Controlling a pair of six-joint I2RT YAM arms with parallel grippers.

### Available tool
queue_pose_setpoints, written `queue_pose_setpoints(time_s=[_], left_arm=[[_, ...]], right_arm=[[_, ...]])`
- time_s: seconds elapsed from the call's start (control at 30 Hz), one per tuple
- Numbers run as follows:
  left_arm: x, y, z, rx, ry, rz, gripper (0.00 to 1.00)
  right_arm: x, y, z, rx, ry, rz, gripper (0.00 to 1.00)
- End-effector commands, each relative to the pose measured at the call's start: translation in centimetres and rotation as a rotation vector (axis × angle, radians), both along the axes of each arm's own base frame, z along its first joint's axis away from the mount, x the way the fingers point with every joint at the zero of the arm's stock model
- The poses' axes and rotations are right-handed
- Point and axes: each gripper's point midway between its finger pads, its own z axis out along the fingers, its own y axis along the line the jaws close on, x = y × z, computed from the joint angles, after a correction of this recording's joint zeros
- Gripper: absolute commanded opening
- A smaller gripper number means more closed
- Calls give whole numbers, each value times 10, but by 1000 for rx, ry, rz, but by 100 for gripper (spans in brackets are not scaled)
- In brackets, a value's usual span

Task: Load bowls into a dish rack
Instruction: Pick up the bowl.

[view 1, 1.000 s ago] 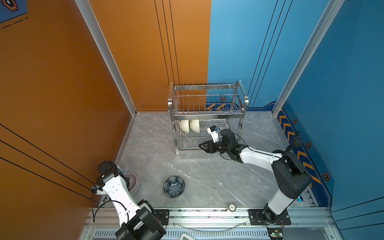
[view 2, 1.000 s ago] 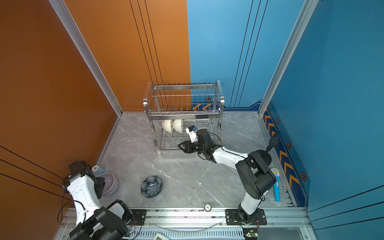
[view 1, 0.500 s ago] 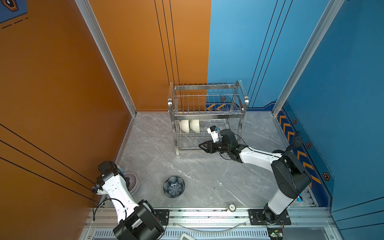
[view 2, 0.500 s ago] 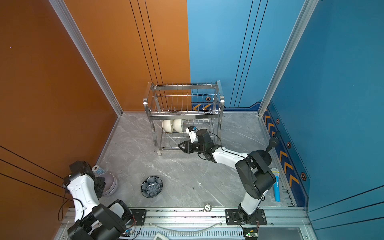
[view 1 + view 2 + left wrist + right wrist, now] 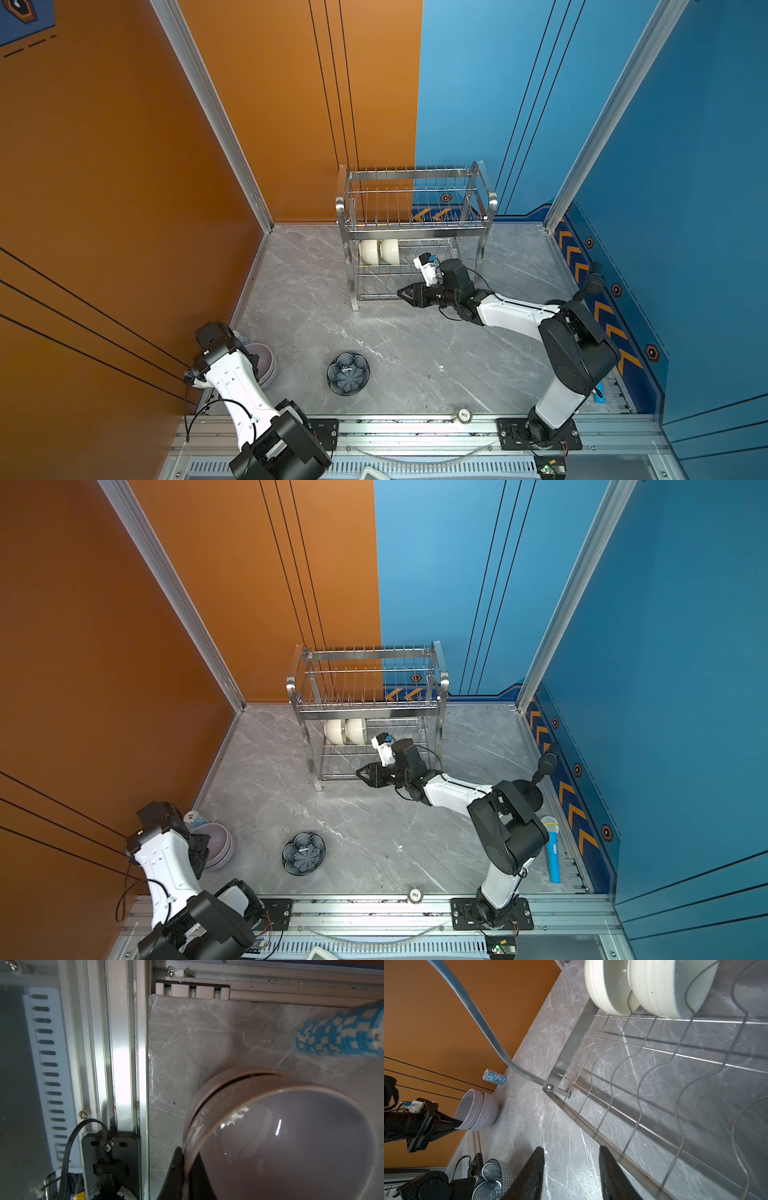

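Two pale lilac bowls [image 5: 266, 362] sit nested at the near left by the orange wall. My left gripper [image 5: 184, 1152] is shut on the rim of the upper lilac bowl [image 5: 291, 1138], one finger inside and one outside. The dark blue-grey flower-rimmed bowl [image 5: 348, 373] rests alone on the near floor. Two cream-white bowls [image 5: 379, 251] stand on edge in the lower tier of the steel dish rack [image 5: 415, 226]. My right gripper [image 5: 571, 1150] hangs open and empty at the rack's front lower edge [image 5: 591, 1124].
A blue-and-white checkered cup [image 5: 340, 1032] stands just beyond the lilac bowls, against the orange wall [image 5: 124, 208]. A blue microphone [image 5: 552, 850] lies at the near right. A small round dial [image 5: 463, 414] sits on the front rail.
My left gripper has closed on the rim of the upper lilac bowl. The right arm has not moved.
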Motion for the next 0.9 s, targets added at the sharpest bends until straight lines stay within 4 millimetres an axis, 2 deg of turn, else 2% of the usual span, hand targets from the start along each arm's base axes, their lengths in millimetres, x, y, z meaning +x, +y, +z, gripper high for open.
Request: queue_pose_setpoints(time_s=[0.0,0.47,0.63,0.87], left_arm=[[7,3,21,37,-60,-18,0],[11,-7,52,55,-150,-34,0],[15,-14,70,67,-214,-57,0],[35,-26,97,66,-352,-125,0]], right_arm=[[6,6,8,23,-11,-2,45],[5,7,9,26,-14,4,44],[5,7,12,32,-18,6,45],[2,8,18,46,-29,20,45]])
